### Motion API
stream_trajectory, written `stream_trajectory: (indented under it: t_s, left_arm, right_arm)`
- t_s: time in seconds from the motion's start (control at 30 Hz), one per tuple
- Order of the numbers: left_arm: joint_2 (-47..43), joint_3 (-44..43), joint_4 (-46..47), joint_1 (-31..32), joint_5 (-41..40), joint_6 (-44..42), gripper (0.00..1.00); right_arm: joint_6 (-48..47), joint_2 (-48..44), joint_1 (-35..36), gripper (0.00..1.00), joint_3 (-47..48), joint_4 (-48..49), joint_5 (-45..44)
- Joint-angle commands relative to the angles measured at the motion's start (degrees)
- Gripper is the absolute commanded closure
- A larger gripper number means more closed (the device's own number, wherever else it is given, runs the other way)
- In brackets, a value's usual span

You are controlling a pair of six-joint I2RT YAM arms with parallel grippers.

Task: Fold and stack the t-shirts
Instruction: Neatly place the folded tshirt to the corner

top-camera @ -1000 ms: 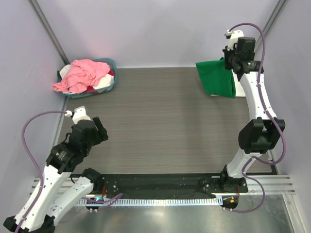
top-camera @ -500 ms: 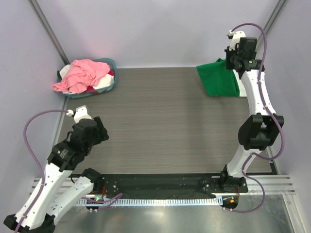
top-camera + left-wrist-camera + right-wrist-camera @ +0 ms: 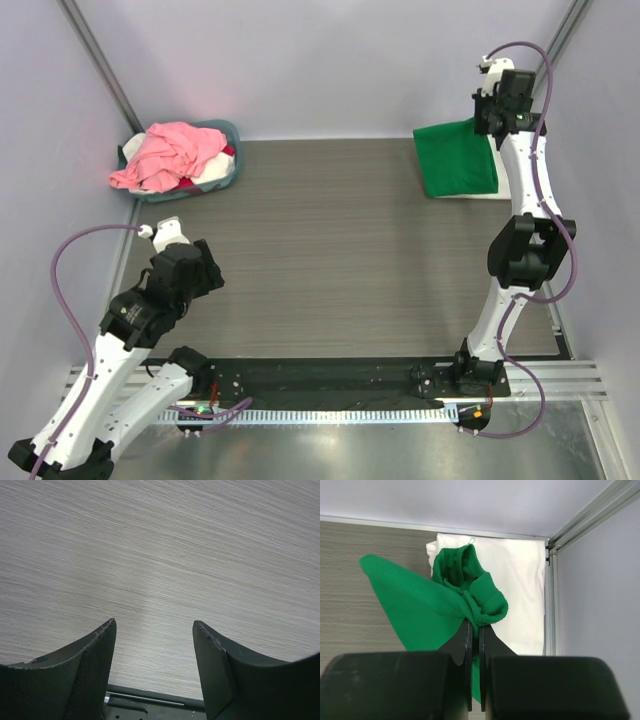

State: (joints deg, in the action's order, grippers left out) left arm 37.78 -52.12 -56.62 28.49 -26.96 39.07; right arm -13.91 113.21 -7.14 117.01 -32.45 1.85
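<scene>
The folded green t-shirt [image 3: 455, 158] lies at the table's far right corner, partly over a folded white t-shirt [image 3: 520, 585]. My right gripper [image 3: 475, 622] is shut on a bunched edge of the green t-shirt [image 3: 430, 610] and holds that edge up above the white one. In the top view the right gripper [image 3: 497, 112] is at the shirt's far right edge. A pink t-shirt [image 3: 170, 155] is heaped in the basket [image 3: 232, 135] at the far left, with red and white cloth under it. My left gripper [image 3: 154, 645] is open and empty over bare table.
The round blue-grey basket stands in the far left corner against the wall. A metal frame post [image 3: 590, 515] and the side wall are close to the right gripper. The black base rail [image 3: 330, 380] runs along the near edge.
My right gripper has moved toward the far right corner, dragging the green t-shirt with it. The left arm has barely moved.
</scene>
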Motion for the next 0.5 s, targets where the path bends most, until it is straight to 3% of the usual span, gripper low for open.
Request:
stream_trajectory:
  t_s: [0.0,0.47]
  left_arm:
    - [0.5,-0.3,0.6,-0.2,-1.8,1.2,0.36]
    - [2.9,-0.4,0.1,-0.1,-2.4,1.7,0.37]
  right_arm:
    - [-1.2,2.0,-0.7,0.99,6.5,3.0,-0.2]
    - [-2.7,15.2,-2.5,0.99,12.7,10.7,-1.6]
